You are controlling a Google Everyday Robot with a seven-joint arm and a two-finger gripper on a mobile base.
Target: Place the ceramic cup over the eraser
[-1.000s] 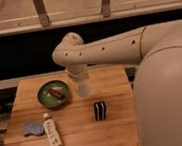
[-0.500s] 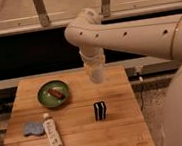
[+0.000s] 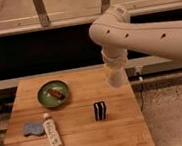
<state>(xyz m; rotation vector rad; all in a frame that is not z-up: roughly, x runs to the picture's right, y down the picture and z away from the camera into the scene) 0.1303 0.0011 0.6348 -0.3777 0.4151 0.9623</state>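
The eraser (image 3: 100,110), a small black block with white vertical stripes, stands upright right of the middle of the wooden table (image 3: 83,144). My gripper (image 3: 115,74) hangs at the end of the big white arm, above the table's back right part. It is shut on the ceramic cup (image 3: 115,78), a small plain white cup held in the air. The cup is up and to the right of the eraser and well apart from it. The fingers blend with the cup and the wrist.
A green bowl (image 3: 53,93) with a brown item in it sits at the back left. A white labelled bottle (image 3: 52,135) lies at the front left, next to a blue-grey cloth lump (image 3: 33,128). The table's right edge is near the eraser.
The arm has carried the cup further up and to the right. The eraser, bowl, bottle and cloth have not moved.
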